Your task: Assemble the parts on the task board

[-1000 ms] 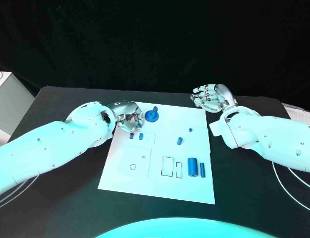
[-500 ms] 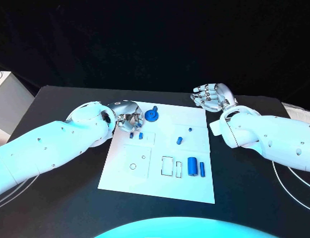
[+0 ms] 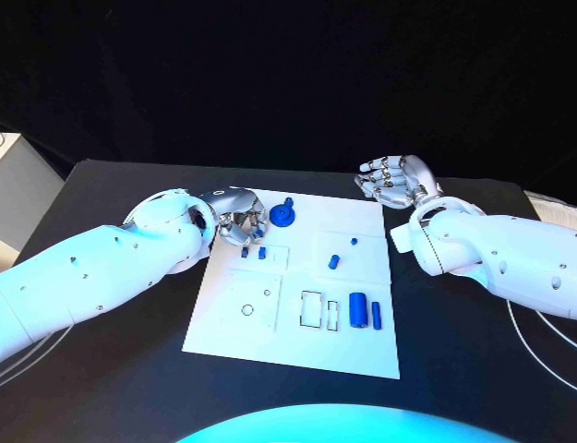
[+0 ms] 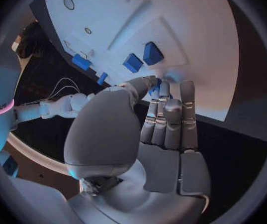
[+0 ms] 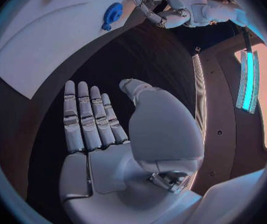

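The left hand point(image 3: 239, 217) pinches a small blue part point(image 4: 154, 86) at the task board point(image 3: 354, 346) edge (beside the blue gear point(image 3: 282, 216)). The right hand point(image 3: 395, 181) hovers off the board's far corner, fingers spread and empty.

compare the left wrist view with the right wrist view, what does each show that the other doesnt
Left wrist view alone: the left robot hand up close, its fingertips on a small blue part, with two blue blocks beyond and outlined slots on the task board.

Right wrist view alone: the right robot hand, flat and holding nothing, over the black table, and a blue gear.

Both: the white task board with blue parts.
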